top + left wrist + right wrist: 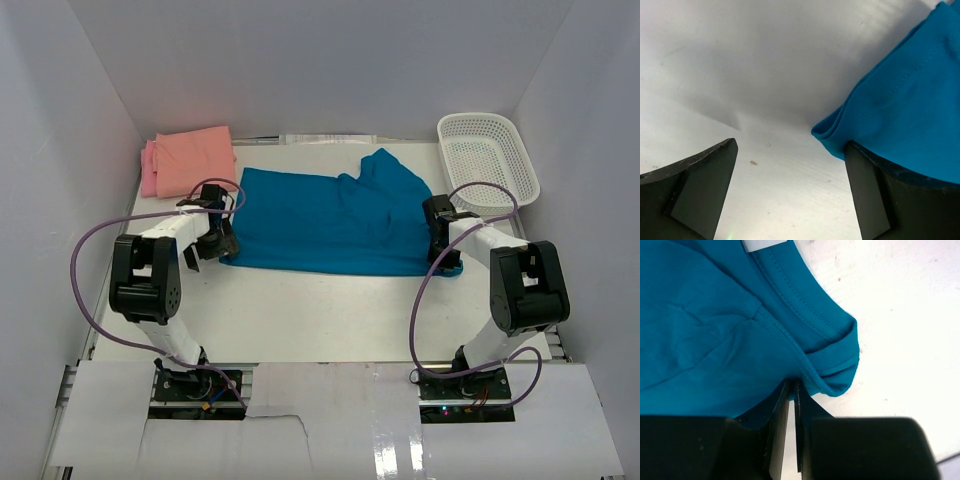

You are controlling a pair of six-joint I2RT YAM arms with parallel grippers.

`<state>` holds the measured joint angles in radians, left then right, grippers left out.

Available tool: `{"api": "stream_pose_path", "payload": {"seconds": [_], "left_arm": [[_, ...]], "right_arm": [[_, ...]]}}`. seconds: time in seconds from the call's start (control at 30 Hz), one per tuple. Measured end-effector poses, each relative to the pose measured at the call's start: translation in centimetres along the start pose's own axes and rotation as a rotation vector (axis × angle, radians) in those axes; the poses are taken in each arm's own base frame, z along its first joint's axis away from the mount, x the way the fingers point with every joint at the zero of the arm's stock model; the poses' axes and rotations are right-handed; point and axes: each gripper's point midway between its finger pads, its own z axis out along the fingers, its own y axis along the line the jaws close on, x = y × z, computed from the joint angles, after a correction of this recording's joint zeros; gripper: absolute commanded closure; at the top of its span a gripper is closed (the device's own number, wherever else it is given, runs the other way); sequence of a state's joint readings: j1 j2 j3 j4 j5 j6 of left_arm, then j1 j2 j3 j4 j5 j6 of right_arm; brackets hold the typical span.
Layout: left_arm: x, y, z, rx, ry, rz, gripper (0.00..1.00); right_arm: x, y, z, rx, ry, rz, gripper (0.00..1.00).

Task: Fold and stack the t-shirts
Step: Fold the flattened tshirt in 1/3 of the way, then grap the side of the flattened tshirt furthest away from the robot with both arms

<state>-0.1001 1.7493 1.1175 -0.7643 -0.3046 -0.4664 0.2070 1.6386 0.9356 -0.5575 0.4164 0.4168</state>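
Observation:
A teal-blue t-shirt (330,220) lies spread and partly folded across the middle of the table. My left gripper (212,250) sits at its near left corner. In the left wrist view this gripper (790,145) is wide open over bare table, and the shirt's folded corner (910,110) lies against the right finger (865,195). My right gripper (445,262) is at the shirt's near right edge. Its jaws (791,384) are almost together, pinching the hem beside the ribbed collar (837,362), below the white neck label (762,244). A folded salmon-orange t-shirt (195,158) lies on a pink one (148,170) at the back left.
A white mesh basket (528,175) stands at the back right corner. White walls close in the table on the left, the back and the right. Purple cables loop from both arms over the table's near half.

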Motion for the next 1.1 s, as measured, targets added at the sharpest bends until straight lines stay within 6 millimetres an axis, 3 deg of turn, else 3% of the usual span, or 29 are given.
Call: {"api": "stream_pose_path", "payload": {"seconds": [0.23,0.47,0.53,0.57,0.67,0.77,0.9,1.1], "left_arm": [[1.7,2.3,-1.9,-0.034,-0.018,-0.007,0.02],[3.3,2.9,-3.3,0.008,-0.006,-0.024,0.02],[2.4,2.5,-4.7,0.039,-0.026,-0.033,0.02],[1.8,2.3,-5.2,0.051,-0.040,-0.037,0.02],[-3.0,0.4,-8.1,0.131,-0.131,-0.065,0.02],[-8.5,-2.7,-9.8,0.217,-0.196,-0.087,0.02],[-14.3,-7.2,-8.6,0.290,-0.216,-0.101,0.02],[-18.9,-11.9,-5.1,0.349,-0.210,-0.114,0.02]], "right_arm": [[2.3,-0.3,-1.8,0.024,0.057,-0.052,0.83],[2.2,-1.0,-5.4,0.006,0.036,-0.055,0.68],[0.5,-0.7,-7.1,-0.015,-0.002,-0.047,0.64],[-0.8,-0.4,-8.1,-0.033,-0.036,-0.037,0.54],[-5.2,1.2,-11.2,-0.121,-0.156,-0.018,0.36],[-9.9,3.1,-14.2,-0.216,-0.267,-0.026,0.35],[-15.6,7.1,-13.8,-0.276,-0.315,-0.058,0.38],[-23.2,14.3,-9.1,-0.359,-0.326,-0.103,0.44]]}}
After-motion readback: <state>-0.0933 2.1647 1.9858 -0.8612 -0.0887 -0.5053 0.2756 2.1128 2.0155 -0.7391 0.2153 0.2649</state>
